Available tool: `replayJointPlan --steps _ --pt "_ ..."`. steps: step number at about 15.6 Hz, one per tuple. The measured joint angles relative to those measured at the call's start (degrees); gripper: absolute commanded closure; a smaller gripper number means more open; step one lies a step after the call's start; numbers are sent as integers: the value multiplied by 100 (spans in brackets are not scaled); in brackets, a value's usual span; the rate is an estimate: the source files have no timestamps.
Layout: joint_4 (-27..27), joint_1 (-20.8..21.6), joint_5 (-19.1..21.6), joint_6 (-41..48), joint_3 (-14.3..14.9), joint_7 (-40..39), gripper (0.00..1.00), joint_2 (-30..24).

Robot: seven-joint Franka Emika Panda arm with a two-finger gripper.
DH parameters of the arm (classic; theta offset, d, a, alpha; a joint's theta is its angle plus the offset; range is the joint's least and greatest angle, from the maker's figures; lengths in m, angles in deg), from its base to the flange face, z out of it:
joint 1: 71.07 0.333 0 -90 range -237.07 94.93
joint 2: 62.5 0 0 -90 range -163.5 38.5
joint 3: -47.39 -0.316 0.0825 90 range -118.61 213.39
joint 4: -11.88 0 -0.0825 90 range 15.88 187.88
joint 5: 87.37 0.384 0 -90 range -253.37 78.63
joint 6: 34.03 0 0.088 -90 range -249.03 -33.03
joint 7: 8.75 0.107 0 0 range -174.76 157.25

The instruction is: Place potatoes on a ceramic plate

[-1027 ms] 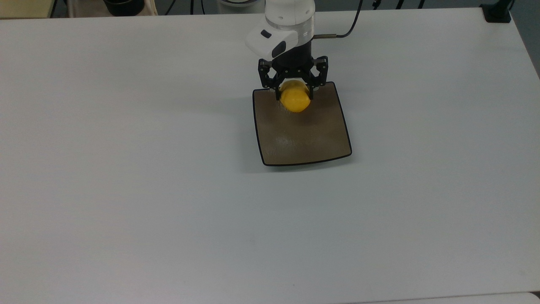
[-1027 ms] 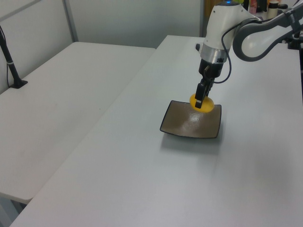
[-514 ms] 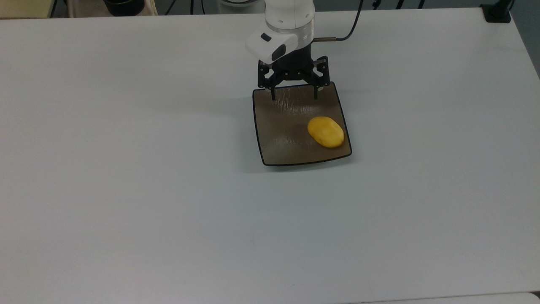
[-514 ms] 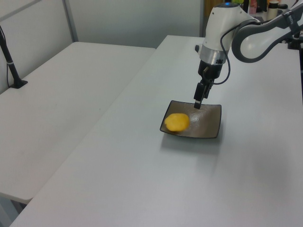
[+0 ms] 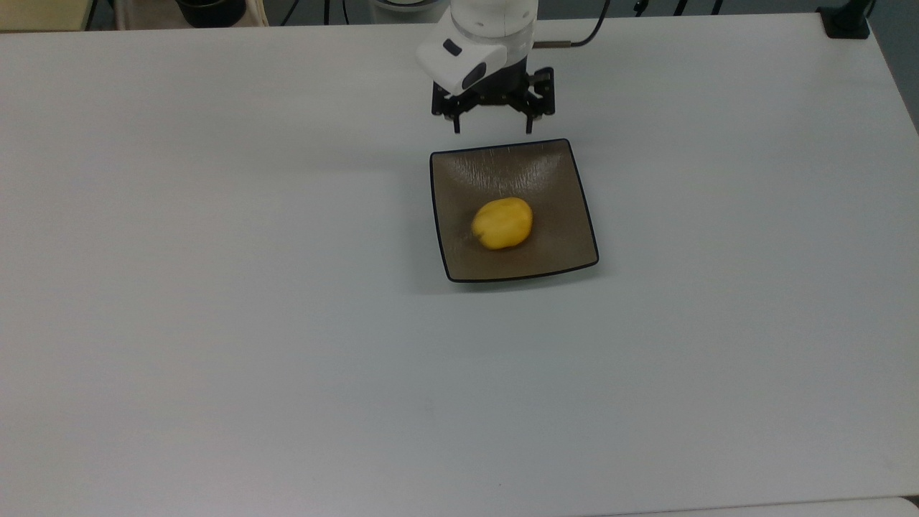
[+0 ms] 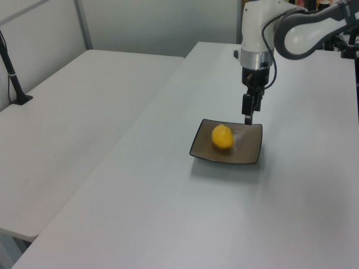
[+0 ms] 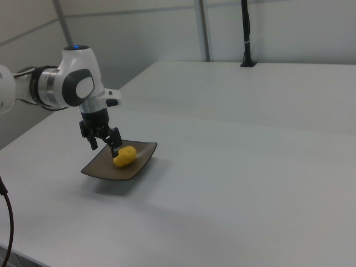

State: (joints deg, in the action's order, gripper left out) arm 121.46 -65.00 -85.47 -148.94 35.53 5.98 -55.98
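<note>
The bright yellow potato lies near the middle of the square grey-brown ceramic plate; in the left view the potato sits on the plate, and in the right view the potato rests on the plate. My gripper hangs open and empty above the table just beyond the plate's far edge in the top view. In the left view the gripper is raised over the plate's far side. In the right view the gripper hovers beside the potato, apart from it.
The plate sits on a wide white table. A second white table stands at the left view's left, with a black post on it. A black cable runs from the arm at the top view's top.
The gripper let go of the potato and rose back past the plate's far edge. The potato rolled to the plate's near right corner in the top view, then settled near the middle.
</note>
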Motion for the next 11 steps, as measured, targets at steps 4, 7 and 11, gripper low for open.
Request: replayJointPlan --steps 4,7,11 --pt "-130 -3 -314 469 5 1 0 -191" --pt "-133 -62 -538 497 11 3 0 -393" --pt "-133 -153 -737 636 193 -12 0 -606"
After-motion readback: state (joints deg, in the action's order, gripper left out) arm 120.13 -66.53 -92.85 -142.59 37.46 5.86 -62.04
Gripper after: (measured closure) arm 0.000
